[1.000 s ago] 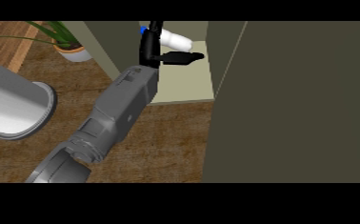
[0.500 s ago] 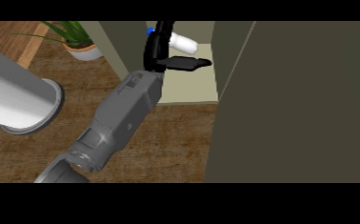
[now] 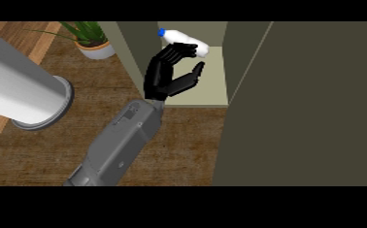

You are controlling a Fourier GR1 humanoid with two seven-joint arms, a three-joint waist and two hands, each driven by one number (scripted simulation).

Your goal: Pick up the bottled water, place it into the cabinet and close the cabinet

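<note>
**Bottle set inside the cabinet, door not yet closed**

Water bottle (image 3: pixel 183 40) lies tilted at the back of the cabinet (image 3: pixel 215 84) compartment, blue cap toward the rear wall. My left hand (image 3: pixel 166 74) is released, fingers spread and only lightly bent, fingertips just beside the bottle, so I judge placement done. The cabinet door (image 3: pixel 301 105) stands open at my right; closing it is the 1 step left. A white cylindrical object stands at the view's left.

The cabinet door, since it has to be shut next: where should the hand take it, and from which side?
Judging by its pose, the open cabinet door stands as a broad panel at the view's right. Best push its free near edge from the right, once the hand clears the bottled water.
</note>
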